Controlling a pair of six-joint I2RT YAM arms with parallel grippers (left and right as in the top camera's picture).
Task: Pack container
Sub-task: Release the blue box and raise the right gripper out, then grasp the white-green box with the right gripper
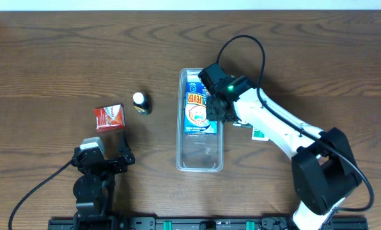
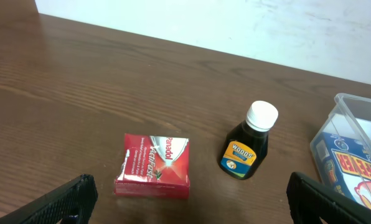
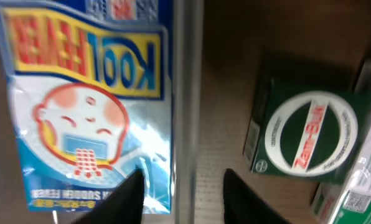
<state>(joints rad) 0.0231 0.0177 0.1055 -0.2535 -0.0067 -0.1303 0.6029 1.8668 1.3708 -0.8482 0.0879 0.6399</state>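
The clear container (image 1: pixel 200 161) lies lengthwise mid-table; its corner shows in the left wrist view (image 2: pixel 352 104). A blue Kool Fever pack (image 1: pixel 194 115) lies in its far half, also seen in the right wrist view (image 3: pixel 86 93) and the left wrist view (image 2: pixel 353 165). My right gripper (image 1: pixel 217 110) is open above the container's right rim (image 3: pixel 187 93), one finger on each side of it (image 3: pixel 182 186), holding nothing. My left gripper (image 1: pixel 104 154) is open and empty near the front left (image 2: pixel 188 199).
A red Panadol box (image 1: pixel 109 117) (image 2: pixel 154 165) and a dark Woods bottle with a white cap (image 1: pixel 141 103) (image 2: pixel 248 146) stand left of the container. A green Zam-Buk box (image 3: pixel 307 134) sits right of the container, mostly under my right arm (image 1: pixel 259 133).
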